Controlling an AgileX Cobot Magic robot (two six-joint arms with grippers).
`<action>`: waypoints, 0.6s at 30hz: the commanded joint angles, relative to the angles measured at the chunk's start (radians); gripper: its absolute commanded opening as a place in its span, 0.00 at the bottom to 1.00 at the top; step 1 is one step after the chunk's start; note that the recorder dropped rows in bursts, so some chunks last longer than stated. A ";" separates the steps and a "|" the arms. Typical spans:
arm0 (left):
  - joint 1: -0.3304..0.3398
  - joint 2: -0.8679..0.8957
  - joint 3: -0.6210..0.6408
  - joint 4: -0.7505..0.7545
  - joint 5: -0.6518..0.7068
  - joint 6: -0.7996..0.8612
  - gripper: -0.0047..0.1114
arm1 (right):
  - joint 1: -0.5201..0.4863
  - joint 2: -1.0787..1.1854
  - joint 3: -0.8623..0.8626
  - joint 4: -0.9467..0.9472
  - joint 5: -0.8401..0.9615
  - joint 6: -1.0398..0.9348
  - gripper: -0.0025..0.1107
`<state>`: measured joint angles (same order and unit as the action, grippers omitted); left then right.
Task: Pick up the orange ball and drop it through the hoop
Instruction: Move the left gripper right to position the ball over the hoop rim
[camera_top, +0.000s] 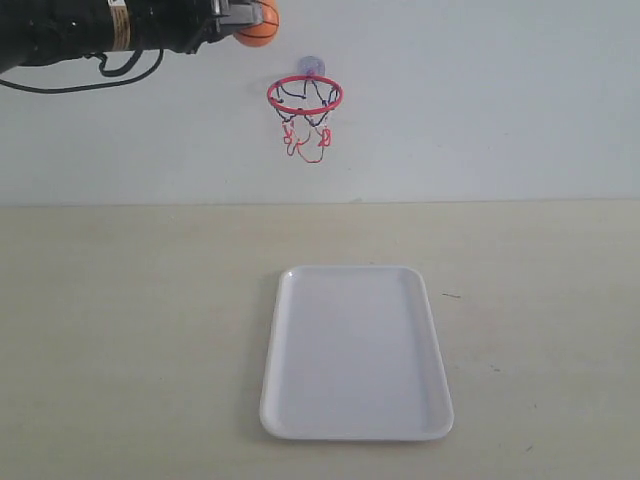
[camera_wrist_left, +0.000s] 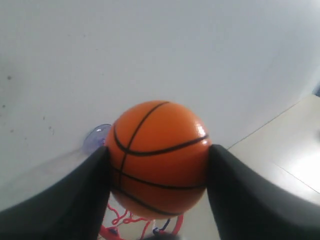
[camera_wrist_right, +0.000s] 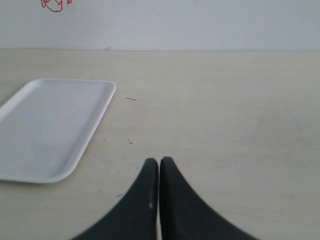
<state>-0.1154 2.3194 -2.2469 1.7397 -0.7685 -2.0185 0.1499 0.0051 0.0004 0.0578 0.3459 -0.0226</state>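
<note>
High at the top of the exterior view, my left gripper (camera_top: 250, 22) is shut on the orange ball (camera_top: 259, 26), up and to the left of the hoop (camera_top: 304, 95) on the white wall. In the left wrist view the orange ball (camera_wrist_left: 159, 157) fills the space between both black fingers (camera_wrist_left: 80, 200), and the hoop's red rim and net (camera_wrist_left: 131, 227) peek out below it, with the clear suction cup (camera_wrist_left: 96, 138) behind. My right gripper (camera_wrist_right: 159, 161) is shut with nothing in it, low over the beige table; the exterior view does not show it.
A white tray (camera_top: 355, 350) lies empty on the table below the hoop; the white tray (camera_wrist_right: 52, 125) also shows in the right wrist view. The beige table (camera_top: 120, 330) meets the white wall behind. The left arm's black cable (camera_top: 90, 80) hangs at top left.
</note>
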 joint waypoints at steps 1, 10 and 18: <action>-0.001 0.016 -0.010 0.005 0.064 -0.077 0.08 | 0.002 -0.005 0.000 -0.002 -0.005 -0.001 0.02; -0.026 0.039 -0.010 0.005 0.086 -0.047 0.08 | 0.002 -0.005 0.000 -0.002 -0.005 -0.001 0.02; -0.036 0.050 -0.010 -0.001 0.146 -0.012 0.08 | 0.002 -0.005 0.000 -0.002 -0.005 -0.001 0.02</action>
<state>-0.1479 2.3708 -2.2534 1.7486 -0.6431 -2.0388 0.1499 0.0051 0.0004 0.0578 0.3459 -0.0226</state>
